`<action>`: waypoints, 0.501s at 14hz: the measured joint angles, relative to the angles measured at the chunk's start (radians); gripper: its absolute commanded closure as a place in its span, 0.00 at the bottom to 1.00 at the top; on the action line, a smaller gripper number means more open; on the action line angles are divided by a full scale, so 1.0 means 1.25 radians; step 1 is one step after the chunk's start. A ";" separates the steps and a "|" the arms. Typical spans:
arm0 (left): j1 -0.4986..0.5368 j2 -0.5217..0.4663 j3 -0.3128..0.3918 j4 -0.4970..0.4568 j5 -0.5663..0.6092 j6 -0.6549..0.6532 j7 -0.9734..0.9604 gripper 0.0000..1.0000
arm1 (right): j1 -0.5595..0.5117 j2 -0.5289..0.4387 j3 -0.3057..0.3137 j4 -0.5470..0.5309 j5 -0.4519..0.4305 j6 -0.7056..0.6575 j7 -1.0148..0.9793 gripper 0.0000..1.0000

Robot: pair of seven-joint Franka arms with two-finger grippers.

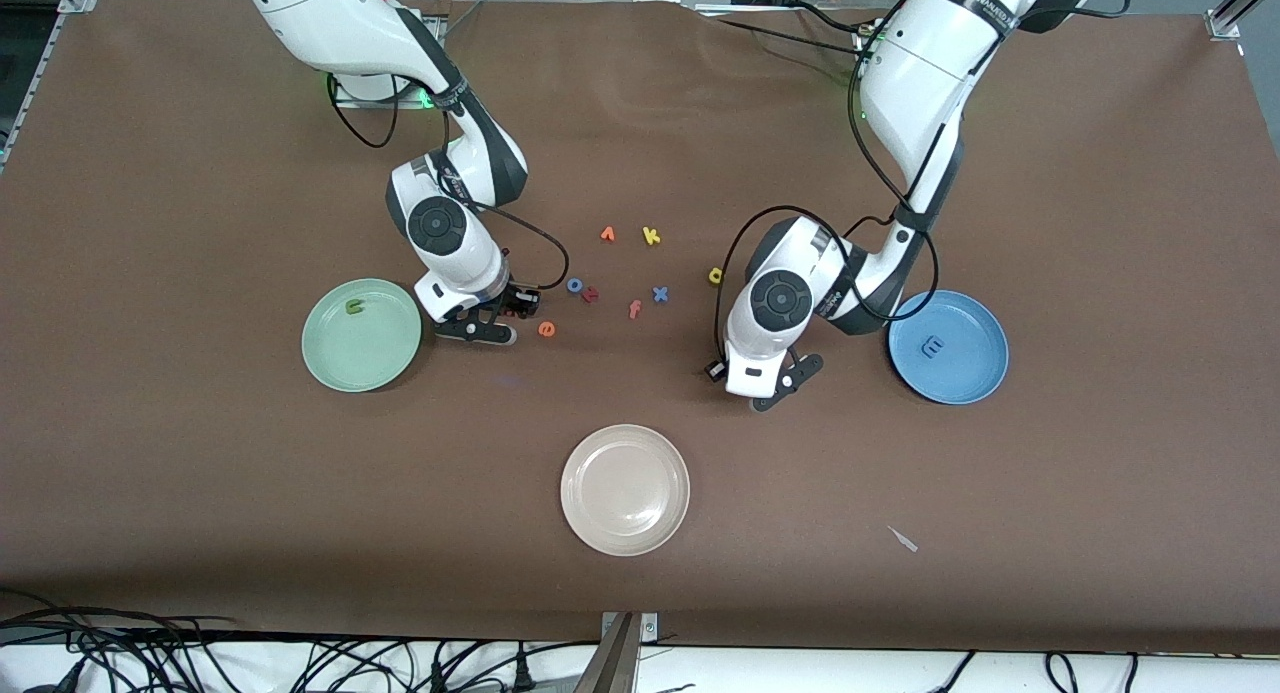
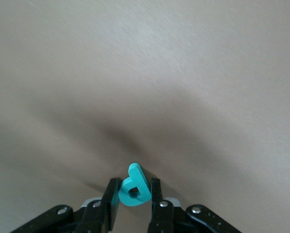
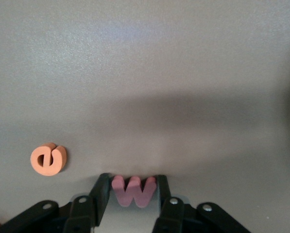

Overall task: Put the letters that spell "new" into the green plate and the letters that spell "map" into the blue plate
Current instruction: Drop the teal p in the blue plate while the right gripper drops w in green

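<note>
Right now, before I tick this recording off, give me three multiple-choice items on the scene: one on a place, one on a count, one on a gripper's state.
1. Where is the blue m?
A. In the blue plate
B. In the beige plate
C. On the bare table

2. How many letters lie in the green plate?
A. None
B. One
C. Three

3. What is the left gripper doing?
A. Open over a plate
B. Shut on nothing
C. Shut on the teal p

Key: 1 A, the front view shows the m lying in the blue plate. 2 B, only the green n lies there. 3 C, the left wrist view shows both fingers pressed against the p.
</note>
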 measured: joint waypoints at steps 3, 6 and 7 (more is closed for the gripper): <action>0.046 -0.020 0.004 0.045 0.001 -0.137 0.130 0.98 | 0.000 0.000 0.000 0.000 -0.005 0.000 0.000 0.68; 0.110 -0.045 0.006 0.064 0.002 -0.256 0.331 0.98 | 0.001 -0.003 -0.014 0.004 -0.009 -0.006 -0.016 0.68; 0.135 -0.052 0.007 0.065 0.002 -0.292 0.413 0.98 | 0.002 -0.009 -0.027 0.011 -0.010 -0.027 -0.041 0.68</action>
